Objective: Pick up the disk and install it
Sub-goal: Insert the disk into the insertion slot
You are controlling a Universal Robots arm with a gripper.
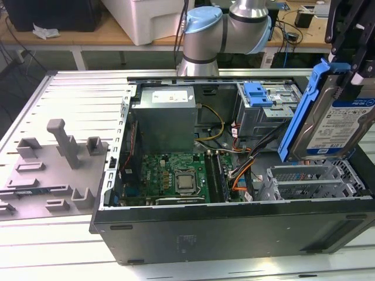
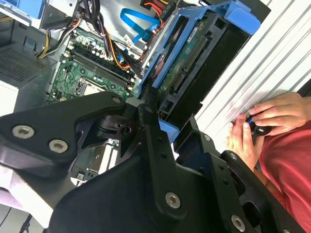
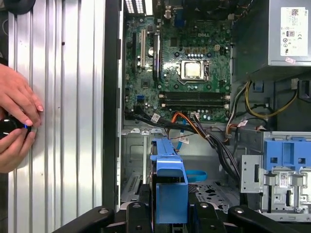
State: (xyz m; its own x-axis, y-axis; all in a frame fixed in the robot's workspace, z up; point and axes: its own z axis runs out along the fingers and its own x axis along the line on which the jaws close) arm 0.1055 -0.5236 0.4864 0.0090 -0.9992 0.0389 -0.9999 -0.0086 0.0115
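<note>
- The open computer case point(image 1: 222, 234) lies on its side across the exterior view's centre and lower right.
- Its green motherboard point(image 1: 170, 175) sits exposed at centre.
- The disk point(image 1: 337, 120) stands upright at that view's upper right, above the case.
- My gripper point(image 3: 170, 213) clamps its blue carrier.
- A person's hands point(image 3: 17, 121) rest beside the case.

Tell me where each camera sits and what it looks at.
Exterior view: off the arm, looking down into the open computer case; the arm and held disk show.
First wrist view: on the arm, facing the motherboard past the disk; the tool shows.
Second wrist view: on the arm, looking along the tool and disk.
Both wrist views share a person's hands.
</note>
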